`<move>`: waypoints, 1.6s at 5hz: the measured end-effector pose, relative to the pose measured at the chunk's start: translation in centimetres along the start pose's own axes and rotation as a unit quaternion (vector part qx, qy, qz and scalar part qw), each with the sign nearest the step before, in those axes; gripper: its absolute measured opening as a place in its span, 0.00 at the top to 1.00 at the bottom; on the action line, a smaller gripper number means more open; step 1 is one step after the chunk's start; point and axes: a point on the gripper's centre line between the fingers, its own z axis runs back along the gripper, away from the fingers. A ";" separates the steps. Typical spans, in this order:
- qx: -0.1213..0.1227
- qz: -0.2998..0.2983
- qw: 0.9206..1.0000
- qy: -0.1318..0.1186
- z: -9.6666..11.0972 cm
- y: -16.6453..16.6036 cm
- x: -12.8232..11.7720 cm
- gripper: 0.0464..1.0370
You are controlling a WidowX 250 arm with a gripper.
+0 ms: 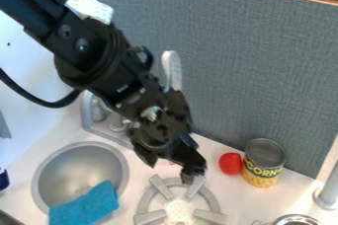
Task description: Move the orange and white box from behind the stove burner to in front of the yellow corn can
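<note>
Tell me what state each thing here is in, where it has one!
Jaws: apart, above the burner
Tin can: upright, its top seemingly closed
Red ball-like thing: resting beside the can
Blue cloth: draped over the rim of the sink basin, partly inside

Round grey burner (178, 210), four raised bars, flat on white counter (254, 202)
</note>
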 end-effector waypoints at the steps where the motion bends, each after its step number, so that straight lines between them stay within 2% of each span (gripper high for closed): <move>1: -0.001 0.003 1.000 0.001 0.0 0.1 0.0 0.03; 2: 0.002 0.009 1.000 0.000 0.0 0.1 0.0 0.03; 3: 0.066 0.118 0.990 -0.049 -1.0 0.5 1.2 0.03; 4: 0.088 0.147 0.983 -0.061 -2.5 1.0 3.9 0.03; 6: 0.108 0.237 0.961 -0.088 -4.5 2.0 6.7 0.03; 8: 0.130 0.301 0.941 -0.085 -7.6 3.7 7.6 0.03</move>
